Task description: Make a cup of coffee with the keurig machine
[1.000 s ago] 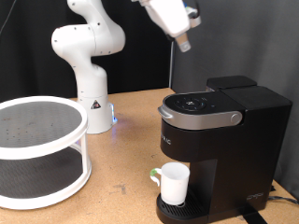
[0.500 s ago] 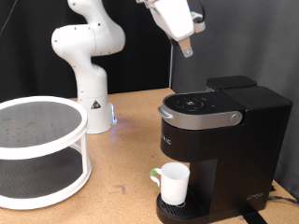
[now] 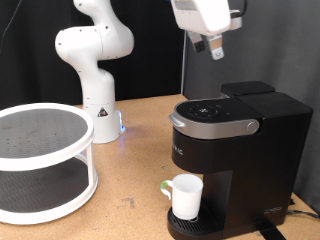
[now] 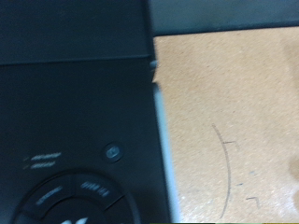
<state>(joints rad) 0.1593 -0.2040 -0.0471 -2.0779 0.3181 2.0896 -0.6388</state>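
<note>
The black keurig machine (image 3: pixel 240 150) stands at the exterior view's right, with its grey-silver handle (image 3: pixel 215 127) down on the closed brew head. The small white cup (image 3: pixel 185 193) stands upright on the drip tray (image 3: pixel 192 226) under the brew head. My gripper (image 3: pixel 211 47) hangs in the air well above the machine's top, touching nothing and holding nothing. The wrist view looks down on the machine's black top (image 4: pixel 75 103) with its round button panel (image 4: pixel 111 152). No fingers show there.
A white round two-tier rack (image 3: pixel 40 150) stands at the exterior view's left. The white robot base (image 3: pixel 98 110) is behind it on the wooden table (image 3: pixel 140 170). A cable runs from the machine's lower right (image 3: pixel 298 208).
My gripper has moved towards the exterior view's right and turned to point more straight down, now above the machine. The cup and the machine have not moved.
</note>
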